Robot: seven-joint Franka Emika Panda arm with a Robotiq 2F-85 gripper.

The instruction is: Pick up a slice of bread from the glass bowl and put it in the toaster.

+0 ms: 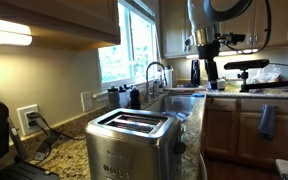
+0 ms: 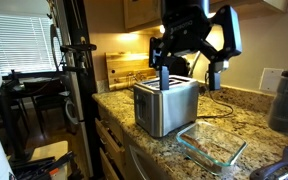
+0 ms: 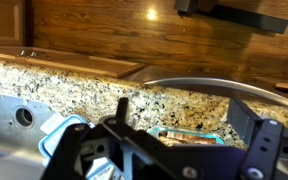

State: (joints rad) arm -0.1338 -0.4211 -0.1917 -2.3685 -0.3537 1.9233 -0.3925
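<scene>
- Arm (image 2: 196,28) comes down from above, wrist low, beyond toaster (image 1: 134,140)
- Gripper (image 3: 179,106) over granite counter (image 3: 84,85), fingers spread wide apart

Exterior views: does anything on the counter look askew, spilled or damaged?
Nothing stands out. The boxy stainless-steel toaster stands upright on the speckled granite counter, the rectangular glass dish lies flat beside it; no spill shows.

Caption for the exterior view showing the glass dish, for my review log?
Claw hovers by the steel toaster on a granite counter, glass dish lying in front.
</scene>
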